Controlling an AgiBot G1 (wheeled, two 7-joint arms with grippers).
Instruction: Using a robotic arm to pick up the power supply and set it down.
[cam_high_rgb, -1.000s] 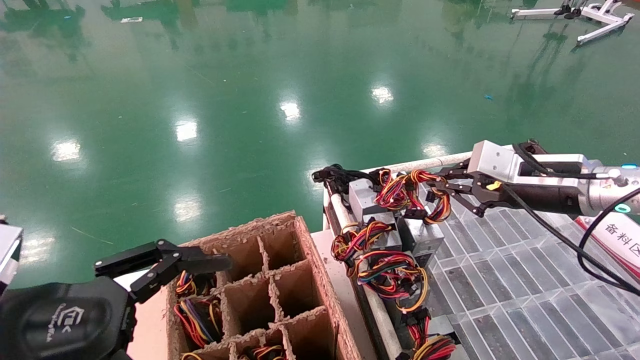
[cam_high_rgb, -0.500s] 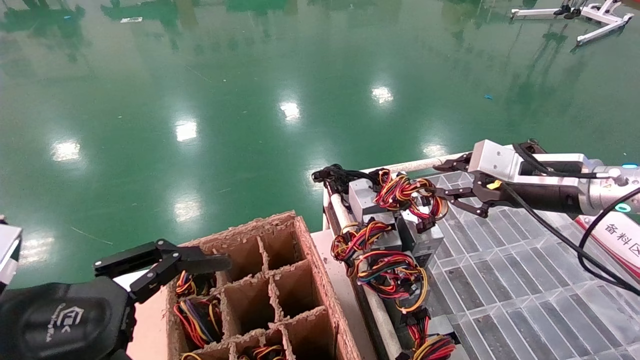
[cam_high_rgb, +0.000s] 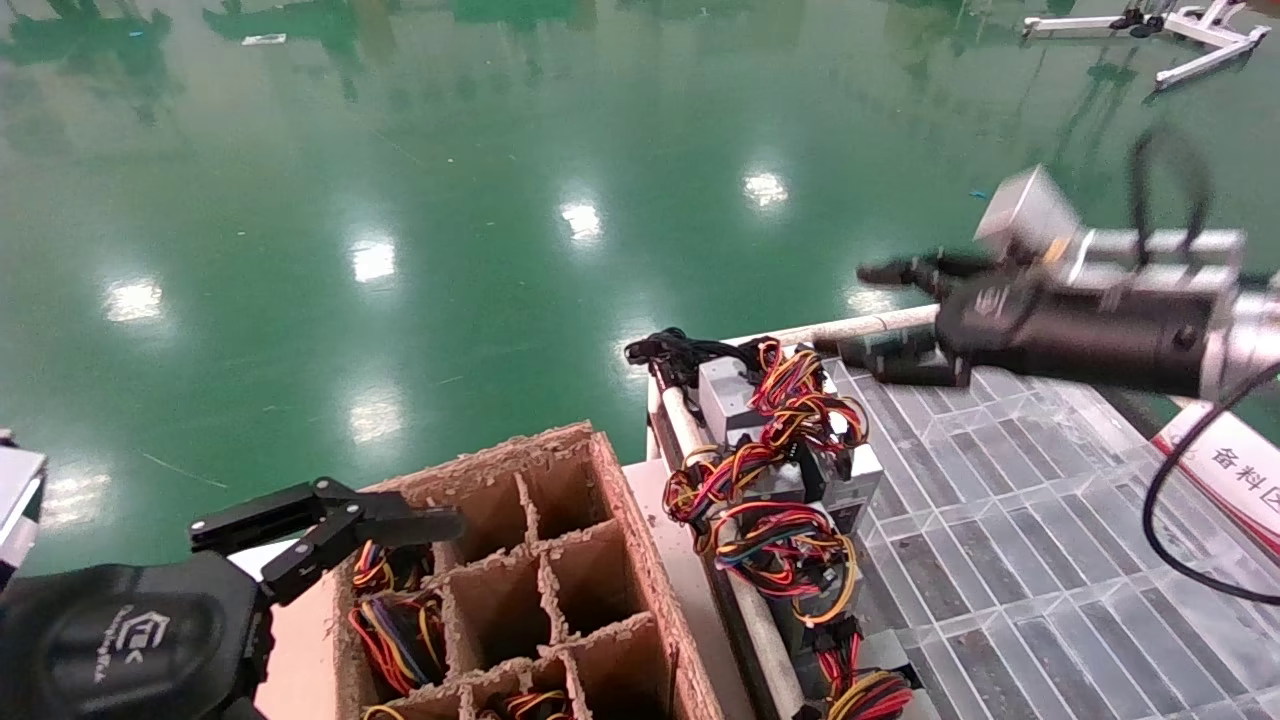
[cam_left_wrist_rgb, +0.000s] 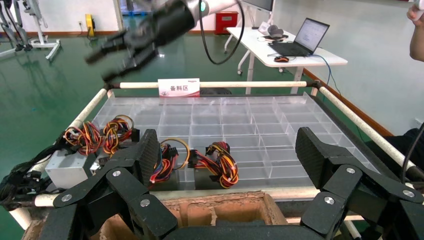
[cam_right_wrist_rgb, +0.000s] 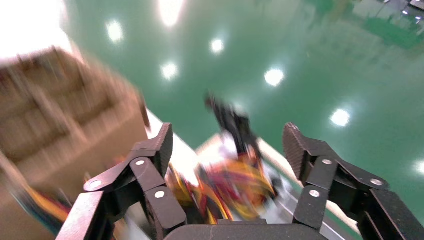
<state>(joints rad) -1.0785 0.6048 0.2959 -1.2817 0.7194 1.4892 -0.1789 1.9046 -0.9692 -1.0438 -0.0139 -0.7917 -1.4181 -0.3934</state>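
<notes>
Power supply (cam_high_rgb: 735, 392) at tray's (cam_high_rgb: 1010, 560) edge

The right gripper (cam_high_rgb: 870, 315) hangs with jaws spread in open air above the tray's far edge, nothing between them. Below it, power supplies (cam_high_rgb: 770, 430) and their tangled wires (cam_high_rgb: 790, 540) crowd the clear gridded tray's (cam_high_rgb: 1010, 560) left edge; the remaining grid cells lie bare. The divided cardboard box (cam_high_rgb: 540, 580) stands beside the tray, its left cells stuffed with wires, the left gripper (cam_high_rgb: 330, 525) at its rim.

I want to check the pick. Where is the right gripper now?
In the head view, the right gripper is on the right, raised above the power supplies at the tray's left edge, empty.
</notes>
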